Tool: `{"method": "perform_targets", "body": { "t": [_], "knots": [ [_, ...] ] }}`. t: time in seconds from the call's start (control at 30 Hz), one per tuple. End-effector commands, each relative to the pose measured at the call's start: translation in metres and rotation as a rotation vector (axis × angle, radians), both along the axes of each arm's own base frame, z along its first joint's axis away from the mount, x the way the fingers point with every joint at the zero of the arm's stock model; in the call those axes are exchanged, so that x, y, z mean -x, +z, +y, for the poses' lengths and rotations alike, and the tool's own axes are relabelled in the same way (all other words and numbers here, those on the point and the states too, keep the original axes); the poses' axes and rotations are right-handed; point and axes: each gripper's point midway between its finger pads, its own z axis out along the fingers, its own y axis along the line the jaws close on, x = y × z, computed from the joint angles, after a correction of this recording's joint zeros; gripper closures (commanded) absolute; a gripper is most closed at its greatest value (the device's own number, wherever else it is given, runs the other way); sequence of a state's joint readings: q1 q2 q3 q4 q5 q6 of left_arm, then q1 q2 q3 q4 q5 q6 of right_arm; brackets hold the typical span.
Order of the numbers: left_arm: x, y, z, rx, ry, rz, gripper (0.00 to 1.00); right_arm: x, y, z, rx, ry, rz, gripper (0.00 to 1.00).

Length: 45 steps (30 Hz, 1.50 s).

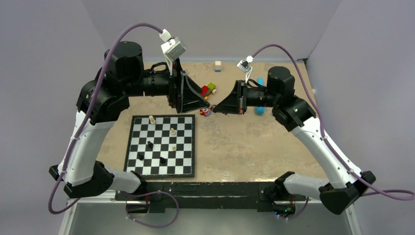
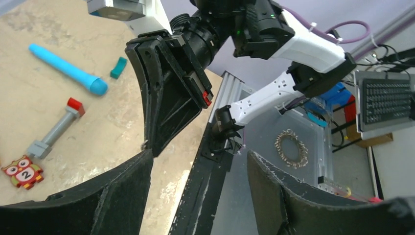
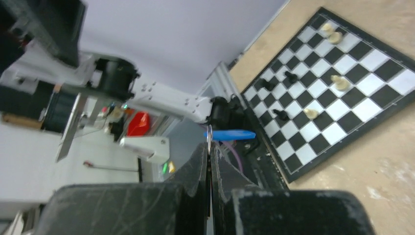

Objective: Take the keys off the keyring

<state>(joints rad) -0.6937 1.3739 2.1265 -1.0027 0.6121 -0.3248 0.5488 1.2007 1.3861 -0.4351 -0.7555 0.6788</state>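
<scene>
My right gripper point(image 3: 209, 147) is shut on the thin metal ring point(image 3: 209, 133) of the keyring. Its blue tag point(image 3: 231, 134) sticks out sideways just past the fingertips. No keys show in any view. In the top view the right gripper point(image 1: 216, 108) is held above the table behind the chessboard, tip to tip with my left gripper point(image 1: 207, 101). In the left wrist view the left gripper point(image 2: 199, 156) is open and empty. One of its fingers point(image 2: 127, 181) is right below the right gripper's tip point(image 2: 152, 147), where a tiny pale glint shows that I cannot identify.
The chessboard point(image 1: 161, 145) with several pieces lies front left. A light-blue cylinder point(image 2: 68, 71), a grey bar with a red end point(image 2: 56, 129), an owl tile point(image 2: 23, 171) and a teal piece point(image 2: 118, 67) lie under the grippers. Toy blocks point(image 1: 209, 89) and a small cube point(image 1: 218, 66) sit further back.
</scene>
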Motion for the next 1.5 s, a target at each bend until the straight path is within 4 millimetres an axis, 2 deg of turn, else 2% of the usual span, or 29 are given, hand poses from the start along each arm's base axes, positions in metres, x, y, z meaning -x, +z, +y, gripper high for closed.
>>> {"method": "perform_targets", "body": {
  "t": [0.0, 0.17, 0.33, 0.43, 0.57, 0.63, 0.67, 0.73, 0.77, 0.83, 0.97, 1.03, 1.1, 1.17, 1.3, 1.47],
  "knots": [
    [0.026, 0.021, 0.001, 0.07, -0.137, -0.055, 0.28, 0.053, 0.054, -0.002, -0.21, 0.26, -0.196, 1.0],
    [0.023, 0.011, 0.003, 0.046, -0.12, -0.04, 0.36, 0.066, 0.066, -0.006, -0.235, 0.313, -0.256, 1.0],
    [0.02, 0.007, -0.003, 0.078, -0.121, -0.01, 0.37, 0.066, 0.078, -0.006, -0.259, 0.317, -0.296, 1.0],
    [0.018, 0.006, -0.009, 0.106, -0.138, 0.015, 0.4, 0.068, 0.085, -0.006, -0.279, 0.327, -0.319, 1.0],
    [0.016, 0.002, -0.013, 0.105, -0.144, 0.033, 0.45, 0.065, 0.089, -0.006, -0.281, 0.311, -0.329, 1.0],
    [0.012, -0.002, -0.012, 0.089, -0.123, 0.03, 0.45, 0.051, 0.083, -0.005, -0.226, 0.23, -0.317, 1.0],
    [0.007, -0.005, -0.01, 0.075, -0.085, 0.023, 0.45, 0.036, 0.076, -0.006, -0.161, 0.145, -0.309, 1.0],
    [-0.008, -0.014, -0.001, 0.028, 0.031, 0.011, 0.44, 0.002, 0.046, -0.014, 0.03, -0.019, -0.238, 1.0],
    [-0.014, -0.019, 0.005, 0.001, 0.084, 0.005, 0.43, -0.019, 0.023, -0.019, 0.151, -0.098, -0.186, 1.0],
    [-0.025, -0.025, 0.015, -0.032, 0.174, -0.003, 0.41, -0.04, -0.012, -0.038, 0.349, -0.226, -0.069, 1.0],
    [-0.033, -0.034, 0.022, -0.065, 0.239, 0.006, 0.4, -0.048, -0.07, -0.065, 0.626, -0.317, 0.126, 1.0],
    [-0.035, -0.038, 0.021, -0.074, 0.242, 0.016, 0.4, -0.042, -0.093, -0.069, 0.715, -0.287, 0.216, 1.0],
    [-0.032, -0.038, 0.02, -0.073, 0.226, 0.019, 0.4, -0.036, -0.107, -0.066, 0.751, -0.229, 0.257, 1.0],
    [-0.027, -0.036, 0.016, -0.068, 0.18, 0.014, 0.39, -0.029, -0.101, -0.052, 0.675, -0.144, 0.241, 1.0],
    [-0.014, -0.03, 0.012, -0.057, 0.095, -0.003, 0.36, -0.011, -0.061, -0.021, 0.43, 0.019, 0.144, 1.0],
    [-0.01, -0.027, 0.013, -0.058, 0.075, -0.017, 0.39, 0.004, -0.024, -0.007, 0.235, 0.115, -0.008, 1.0]
  ]
}}
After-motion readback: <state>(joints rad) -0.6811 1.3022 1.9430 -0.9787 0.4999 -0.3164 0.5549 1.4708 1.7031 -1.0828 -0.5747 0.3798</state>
